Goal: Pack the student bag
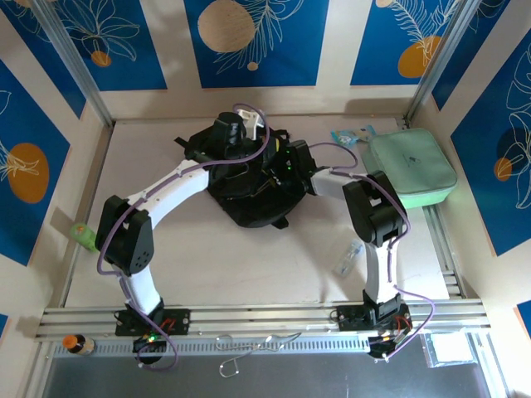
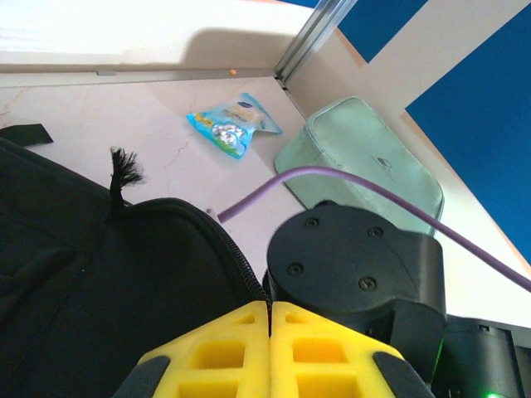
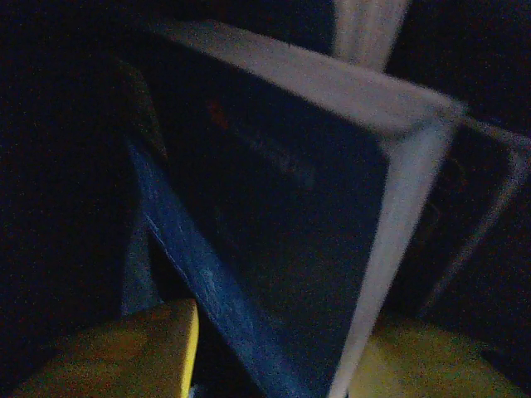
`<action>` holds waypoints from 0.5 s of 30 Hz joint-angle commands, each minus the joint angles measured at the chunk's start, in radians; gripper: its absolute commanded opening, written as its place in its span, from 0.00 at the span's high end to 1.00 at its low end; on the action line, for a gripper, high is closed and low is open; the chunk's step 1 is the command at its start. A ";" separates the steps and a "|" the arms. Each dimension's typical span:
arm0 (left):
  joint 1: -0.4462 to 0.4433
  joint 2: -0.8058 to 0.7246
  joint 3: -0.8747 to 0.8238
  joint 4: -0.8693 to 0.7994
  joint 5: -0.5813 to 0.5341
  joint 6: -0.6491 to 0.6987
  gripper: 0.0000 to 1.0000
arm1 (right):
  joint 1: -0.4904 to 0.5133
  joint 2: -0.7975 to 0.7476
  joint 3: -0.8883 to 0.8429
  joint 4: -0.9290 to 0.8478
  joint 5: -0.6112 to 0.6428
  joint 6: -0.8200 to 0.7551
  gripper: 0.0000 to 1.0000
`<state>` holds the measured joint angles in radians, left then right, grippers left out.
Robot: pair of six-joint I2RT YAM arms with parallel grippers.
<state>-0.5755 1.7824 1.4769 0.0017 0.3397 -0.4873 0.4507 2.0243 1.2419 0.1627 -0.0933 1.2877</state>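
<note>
Black fabric: 1 student bag (image 1: 249, 195), laid mid-surface (image 1: 232, 265). 2 end effectors seen: left end effector (image 2: 270, 319) pressed shut at zip edge; right end effector (image 3: 274, 356) parted, 1 dark-blue book (image 3: 290, 207) between pads (image 3: 124, 348). 1 mint case (image 1: 411, 168) to its right.

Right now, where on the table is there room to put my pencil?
Bare table in front of the backpack, between the left arm and right arm. Also the back left corner. Crowded back right: snack packet, green case.

Item: student bag (image 1: 249, 207), black soft fabric backpack, lying flat, unzipped; zip edge pinched in left gripper (image 2: 270, 319).
</note>
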 commanded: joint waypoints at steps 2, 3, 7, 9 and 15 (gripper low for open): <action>0.014 -0.040 -0.015 0.092 0.017 -0.032 1.00 | -0.020 -0.136 -0.114 0.021 -0.032 0.022 0.46; 0.017 -0.040 -0.021 0.100 0.017 -0.038 1.00 | -0.024 -0.171 -0.149 0.037 -0.039 0.022 0.45; 0.027 -0.032 -0.035 0.112 0.035 -0.057 1.00 | -0.036 -0.330 -0.267 0.052 -0.044 -0.030 0.45; 0.031 -0.026 -0.040 0.109 0.049 -0.063 1.00 | -0.043 -0.414 -0.307 -0.010 0.005 -0.056 0.45; 0.048 -0.031 -0.093 0.090 0.066 -0.089 0.75 | -0.096 -0.669 -0.414 -0.233 0.253 -0.111 0.34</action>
<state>-0.5465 1.7824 1.4117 0.0658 0.3698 -0.5579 0.3763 1.4353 0.8665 0.0723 0.0063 1.2282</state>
